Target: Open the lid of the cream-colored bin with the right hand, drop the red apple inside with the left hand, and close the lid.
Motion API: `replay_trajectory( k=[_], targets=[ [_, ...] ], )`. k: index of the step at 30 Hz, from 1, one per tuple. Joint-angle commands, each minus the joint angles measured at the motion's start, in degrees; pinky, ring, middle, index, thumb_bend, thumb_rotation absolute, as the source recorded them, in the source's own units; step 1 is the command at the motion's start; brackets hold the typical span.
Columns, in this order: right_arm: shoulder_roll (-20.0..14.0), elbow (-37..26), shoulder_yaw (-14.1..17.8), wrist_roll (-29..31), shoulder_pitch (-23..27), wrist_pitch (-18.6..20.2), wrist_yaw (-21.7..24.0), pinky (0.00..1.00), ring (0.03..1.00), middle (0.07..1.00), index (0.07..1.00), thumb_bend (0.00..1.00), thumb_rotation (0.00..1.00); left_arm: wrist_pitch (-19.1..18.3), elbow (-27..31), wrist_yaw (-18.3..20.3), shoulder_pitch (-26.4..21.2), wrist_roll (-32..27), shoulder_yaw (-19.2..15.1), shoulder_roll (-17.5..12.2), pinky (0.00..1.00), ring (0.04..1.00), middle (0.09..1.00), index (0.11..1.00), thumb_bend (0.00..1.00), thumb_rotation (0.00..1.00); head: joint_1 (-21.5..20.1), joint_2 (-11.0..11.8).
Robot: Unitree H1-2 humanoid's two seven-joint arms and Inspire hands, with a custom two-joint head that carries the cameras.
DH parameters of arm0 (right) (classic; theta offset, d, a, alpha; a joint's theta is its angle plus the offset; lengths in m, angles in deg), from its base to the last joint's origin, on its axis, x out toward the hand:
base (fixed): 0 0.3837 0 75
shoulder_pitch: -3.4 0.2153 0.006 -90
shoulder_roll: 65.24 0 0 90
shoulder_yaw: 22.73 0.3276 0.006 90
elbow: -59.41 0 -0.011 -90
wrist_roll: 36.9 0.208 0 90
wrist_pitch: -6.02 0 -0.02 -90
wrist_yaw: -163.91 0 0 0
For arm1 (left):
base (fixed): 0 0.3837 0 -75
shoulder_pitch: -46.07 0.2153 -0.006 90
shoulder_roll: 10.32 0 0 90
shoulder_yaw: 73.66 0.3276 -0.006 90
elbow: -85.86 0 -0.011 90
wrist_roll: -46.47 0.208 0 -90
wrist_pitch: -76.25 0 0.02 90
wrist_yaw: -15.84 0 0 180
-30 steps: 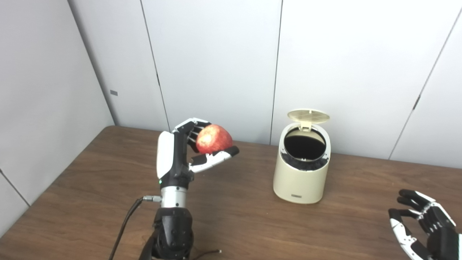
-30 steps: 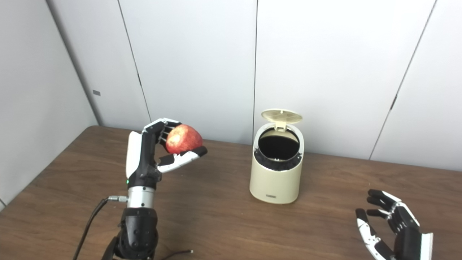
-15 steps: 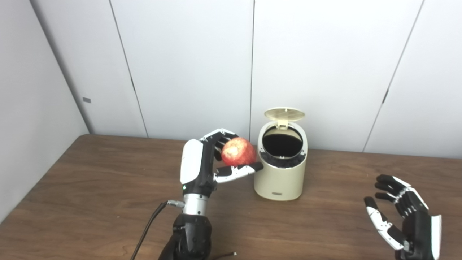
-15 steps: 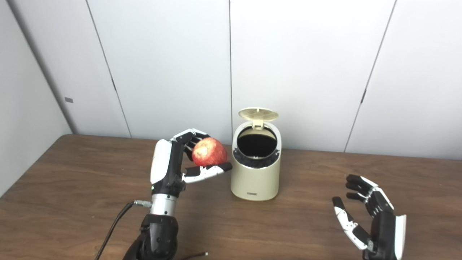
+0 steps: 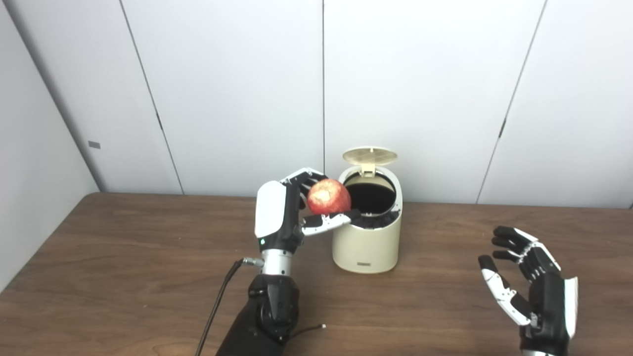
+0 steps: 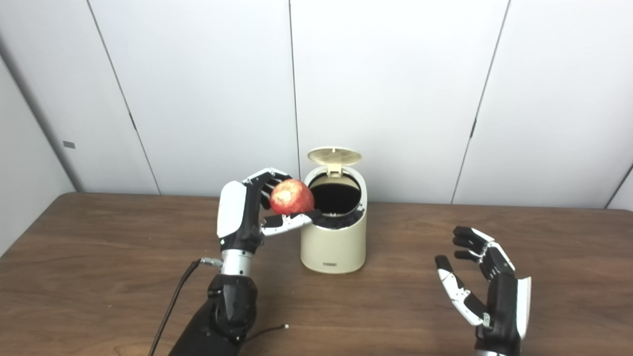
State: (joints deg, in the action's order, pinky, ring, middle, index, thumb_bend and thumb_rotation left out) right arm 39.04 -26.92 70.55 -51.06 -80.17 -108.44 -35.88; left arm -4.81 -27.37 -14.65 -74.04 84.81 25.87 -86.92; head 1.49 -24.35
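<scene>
The cream-colored bin stands on the brown table with its round lid flipped up at the back and its dark mouth open. My left hand is shut on the red apple and holds it up at the bin's left rim, the thumb tip over the edge of the opening. My right hand is open and empty, palm turned inward, above the table to the right of the bin and well apart from it.
A black cable runs from my left wrist down to the table's front edge. White wall panels stand just behind the bin. The table ends near the left wall.
My left hand has carried the apple right, from well left of the bin to its left rim. The camera has also shifted, and my right hand has risen slightly.
</scene>
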Motion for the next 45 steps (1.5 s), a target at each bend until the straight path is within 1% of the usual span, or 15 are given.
replay_trajectory(
  k=[1, 3, 7, 10, 13, 18, 21, 25, 28, 31, 33, 37, 40, 45],
  targets=[
    [0.8, 4.1, -0.6, -2.1, -1.6, -2.2, -1.1, 0.58, 0.671, 0.692, 0.672, 0.25, 0.27, 0.2, -1.5, -0.6, -3.8, -0.1, 0.5, 1.2, 0.27, 0.402, 0.462, 0.499, 0.5, 0.0, 0.0, -0.1],
    [0.9, 4.0, -0.7, -2.5, -1.7, -2.1, -1.3, 0.57, 0.672, 0.693, 0.67, 0.25, 0.31, -0.3, -2.6, -0.8, -4.8, -0.8, 0.4, 1.6, 0.25, 0.38, 0.451, 0.501, 0.5, 0.0, 0.0, -0.2],
    [0.8, 4.3, -1.0, -2.6, -1.6, -2.3, -1.8, 0.58, 0.674, 0.695, 0.672, 0.25, 0.31, -0.1, -4.0, -0.8, -6.5, -2.2, 0.3, 1.8, 0.24, 0.376, 0.447, 0.504, 0.5, 0.0, -0.1, -0.2],
    [1.0, 4.4, -1.1, -2.0, -1.6, -2.2, -1.7, 0.58, 0.675, 0.694, 0.674, 0.25, 0.3, -0.7, -4.6, -0.6, -7.3, -2.9, 0.3, 1.8, 0.24, 0.375, 0.453, 0.506, 0.5, 0.0, -0.3, -0.2],
    [1.1, 4.6, -1.2, -1.7, -1.5, -2.2, -1.7, 0.58, 0.677, 0.695, 0.675, 0.25, 0.27, -0.5, -5.5, -0.9, -7.9, -3.2, 0.6, 1.6, 0.24, 0.376, 0.456, 0.506, 0.5, 0.0, -0.5, -0.1],
    [1.0, 4.9, -1.7, -2.6, -1.3, -2.4, -2.5, 0.57, 0.672, 0.694, 0.672, 0.24, 0.25, -0.4, -7.4, -1.1, -9.1, -3.3, 0.9, 1.6, 0.24, 0.376, 0.455, 0.506, 0.5, 0.0, -1.3, 0.0],
    [1.4, 5.1, -1.9, -3.1, -1.3, -2.3, -3.1, 0.57, 0.669, 0.692, 0.673, 0.24, 0.21, 0.2, -9.3, -1.8, -10.0, -3.5, 0.9, 1.7, 0.25, 0.379, 0.461, 0.507, 0.5, 0.0, -1.8, 0.1],
    [2.0, 5.2, -2.0, -2.2, -1.4, -2.3, -3.1, 0.58, 0.677, 0.697, 0.675, 0.25, 0.23, 0.2, -12.0, -2.4, -11.3, -3.7, 1.3, 1.7, 0.25, 0.379, 0.462, 0.508, 0.5, 0.0, -2.8, 0.1],
    [2.2, 5.3, -2.2, -3.0, -1.4, -2.2, -3.6, 0.58, 0.679, 0.7, 0.676, 0.25, 0.26, 1.3, -14.7, -3.0, -12.6, -3.5, 1.8, 1.6, 0.24, 0.38, 0.458, 0.505, 0.5, 0.0, -3.3, -0.1],
    [2.4, 5.1, -2.4, -3.5, -1.5, -2.1, -3.8, 0.58, 0.68, 0.703, 0.678, 0.25, 0.25, 1.6, -16.5, -3.3, -13.4, -3.5, 2.2, 1.6, 0.23, 0.379, 0.456, 0.505, 0.5, 0.0, -3.8, -0.3],
    [2.7, 5.0, -2.4, -3.6, -1.5, -1.8, -3.8, 0.58, 0.68, 0.702, 0.677, 0.26, 0.26, 2.0, -17.3, -3.7, -13.8, -3.6, 2.6, 1.8, 0.23, 0.372, 0.456, 0.505, 0.5, 0.0, -3.9, -0.3],
    [2.9, 5.0, -2.3, -3.4, -1.2, -1.6, -3.6, 0.58, 0.683, 0.704, 0.677, 0.27, 0.29, 2.1, -17.8, -4.2, -13.8, -3.9, 3.4, 2.2, 0.22, 0.37, 0.464, 0.515, 0.5, 0.0, -4.0, -0.4],
    [2.9, 5.1, -2.1, -3.2, -1.0, -1.4, -3.5, 0.59, 0.689, 0.707, 0.68, 0.27, 0.32, 1.3, -17.1, -4.1, -13.3, -4.1, 3.8, 2.5, 0.2, 0.356, 0.456, 0.523, 0.5, 0.0, -3.8, -0.3],
    [2.5, 5.9, -2.0, -3.5, -0.7, -1.9, -3.9, 0.58, 0.688, 0.706, 0.678, 0.27, 0.32, 1.5, -16.6, -4.2, -12.6, -4.6, 4.0, 2.2, 0.22, 0.372, 0.47, 0.519, 0.5, 0.0, -3.3, -0.3]
  ],
)
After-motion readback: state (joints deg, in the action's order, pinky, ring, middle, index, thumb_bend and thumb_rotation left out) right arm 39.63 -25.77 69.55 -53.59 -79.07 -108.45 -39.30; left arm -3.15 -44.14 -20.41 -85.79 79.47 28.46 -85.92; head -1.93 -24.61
